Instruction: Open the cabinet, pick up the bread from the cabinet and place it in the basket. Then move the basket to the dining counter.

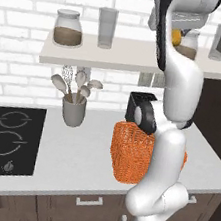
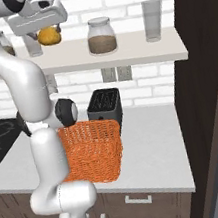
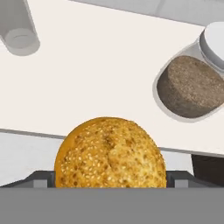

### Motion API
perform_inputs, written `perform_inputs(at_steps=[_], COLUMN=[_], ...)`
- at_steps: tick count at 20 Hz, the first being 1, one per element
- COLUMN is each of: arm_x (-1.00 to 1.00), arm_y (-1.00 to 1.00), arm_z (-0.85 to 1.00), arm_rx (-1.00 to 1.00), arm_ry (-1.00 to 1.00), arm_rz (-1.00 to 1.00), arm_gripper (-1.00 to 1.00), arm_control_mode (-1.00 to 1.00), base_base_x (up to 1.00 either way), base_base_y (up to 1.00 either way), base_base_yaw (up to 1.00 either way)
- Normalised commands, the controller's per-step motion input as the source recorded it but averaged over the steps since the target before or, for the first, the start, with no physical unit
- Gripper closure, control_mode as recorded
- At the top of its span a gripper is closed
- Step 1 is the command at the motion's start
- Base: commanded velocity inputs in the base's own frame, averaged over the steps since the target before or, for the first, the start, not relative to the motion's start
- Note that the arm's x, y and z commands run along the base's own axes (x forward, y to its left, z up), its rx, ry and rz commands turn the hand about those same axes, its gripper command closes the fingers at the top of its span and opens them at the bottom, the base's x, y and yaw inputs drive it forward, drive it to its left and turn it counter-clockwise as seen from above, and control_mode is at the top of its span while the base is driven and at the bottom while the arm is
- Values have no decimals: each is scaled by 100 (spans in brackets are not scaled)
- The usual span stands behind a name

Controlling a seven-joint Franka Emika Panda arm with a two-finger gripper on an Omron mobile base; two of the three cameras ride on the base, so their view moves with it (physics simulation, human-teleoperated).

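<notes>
Left base view: the bread [image 1: 176,38] peeks out orange at about 1 o'clock, up by the shelf [image 1: 121,53], mostly behind the arm; the basket [image 1: 128,153] sits on the worktop [image 1: 75,152].

Right base view: the gripper [image 2: 47,34] is clamped around the bun at 11 o'clock, above the shelf.

Hand view: the seeded bun sits wedged between the fingers at 6 o'clock, with a jar [image 3: 190,87] at 2 o'clock.

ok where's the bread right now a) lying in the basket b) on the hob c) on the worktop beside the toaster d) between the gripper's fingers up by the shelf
d: the bread sits between the fingers of the gripper at shelf height, well above the orange basket.
</notes>
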Motion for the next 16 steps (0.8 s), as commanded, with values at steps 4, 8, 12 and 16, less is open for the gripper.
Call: perform_inputs(at_steps=[4,8,12,16], arm_x=[-100,-100,-100,-100], arm_y=[0,0,-1,-2], arm_z=[-43,-46,-55,-60], arm_rx=[0,0,0,0], arm_ry=[-23,-19,-13,-4], arm_rz=[5,5,3,1], arm_gripper=[100,100,100,100], arm_control_mode=[-100,-100,-100,-100], base_base_x=[0,0,0,0], base_base_y=[0,0,0,0], base_base_yaw=[0,0,0,0])
